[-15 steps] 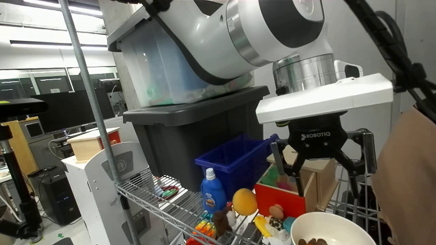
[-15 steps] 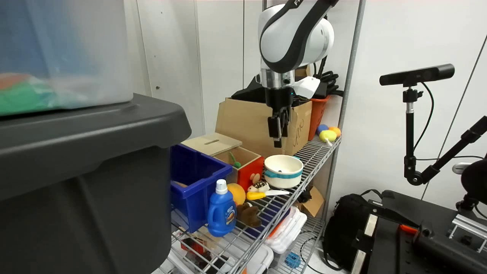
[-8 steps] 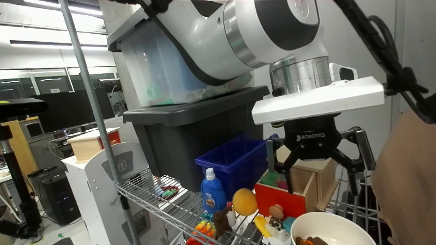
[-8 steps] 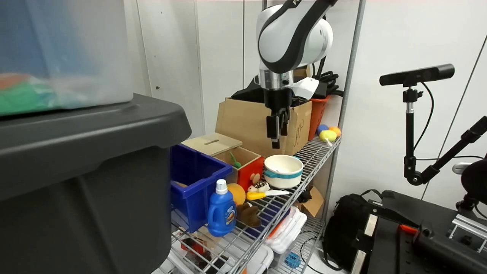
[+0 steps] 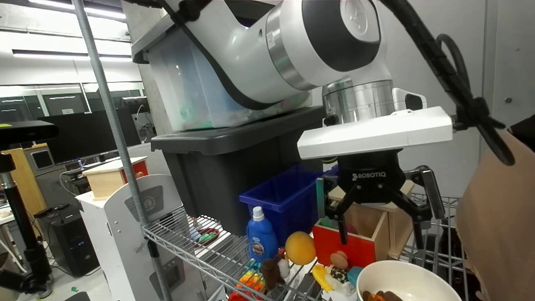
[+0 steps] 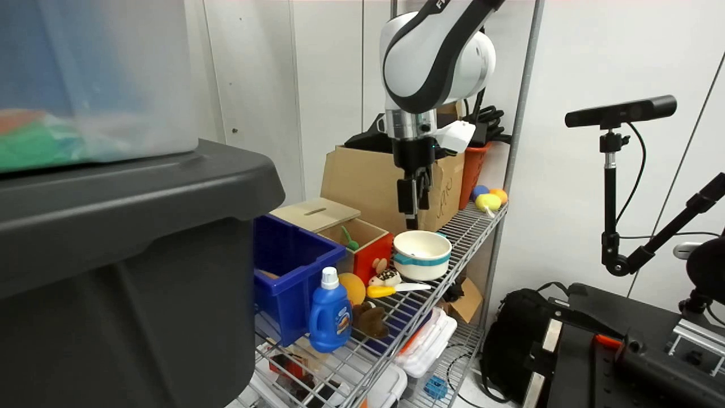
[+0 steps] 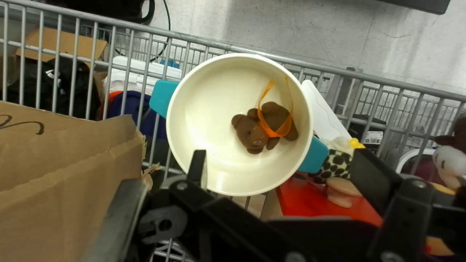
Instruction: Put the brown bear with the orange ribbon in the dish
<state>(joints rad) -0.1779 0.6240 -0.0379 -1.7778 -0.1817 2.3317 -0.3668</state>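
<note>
The brown bear with the orange ribbon (image 7: 253, 133) lies on its side inside the dish (image 7: 211, 87), near the wall, in the wrist view. The dish is a cream-white round bowl with teal handles; it also shows in both exterior views (image 5: 411, 278) (image 6: 422, 243). In an exterior view only part of the bear (image 5: 388, 296) shows at the bottom edge. My gripper (image 5: 381, 244) is open with nothing between its fingers. It hangs above the dish and the wooden box, apart from the bear. It also shows in an exterior view (image 6: 417, 214) and the wrist view (image 7: 281, 156).
A wooden box with a red front (image 5: 345, 246) stands beside the dish. A blue bin (image 5: 288, 200), a blue bottle (image 5: 262, 234), an orange ball (image 5: 300, 248), a yellow-handled knife (image 6: 396, 289) and another brown toy (image 6: 372, 322) are nearby. A cardboard box (image 7: 65, 174) stands behind.
My gripper has opened slightly wider and moved left and a little down in an exterior view. The bear has shifted slightly inside the dish.
</note>
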